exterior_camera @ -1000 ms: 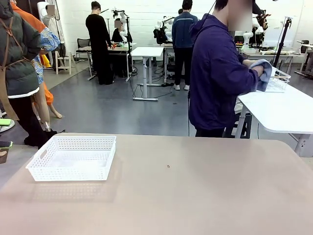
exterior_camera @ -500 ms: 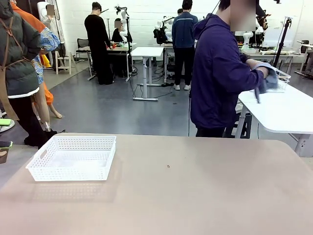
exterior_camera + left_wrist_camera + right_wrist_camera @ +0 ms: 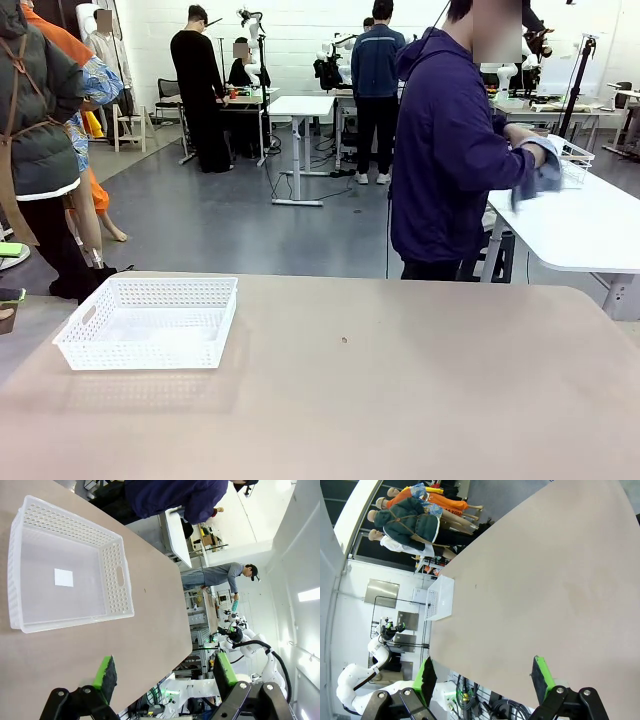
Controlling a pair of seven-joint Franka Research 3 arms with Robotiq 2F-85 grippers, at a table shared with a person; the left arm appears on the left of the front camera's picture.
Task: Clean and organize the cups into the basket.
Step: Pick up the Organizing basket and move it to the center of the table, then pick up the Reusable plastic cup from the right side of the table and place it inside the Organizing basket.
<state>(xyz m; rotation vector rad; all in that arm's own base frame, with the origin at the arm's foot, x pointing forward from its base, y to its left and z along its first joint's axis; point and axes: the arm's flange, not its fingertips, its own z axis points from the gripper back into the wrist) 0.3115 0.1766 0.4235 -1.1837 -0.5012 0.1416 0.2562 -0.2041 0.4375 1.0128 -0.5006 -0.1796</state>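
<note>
While the person at the far side of the desk stands turned toward a white table on the right, holding a bluish cloth, the white lattice basket sits on the desk's left part, near its far edge. A small white square lies on the basket's floor. The left claw hangs above the desk just beside the basket, jaws wide apart, holding nothing. The right claw hovers over the desk, well apart from the basket, jaws likewise spread and gripping nothing.
</note>
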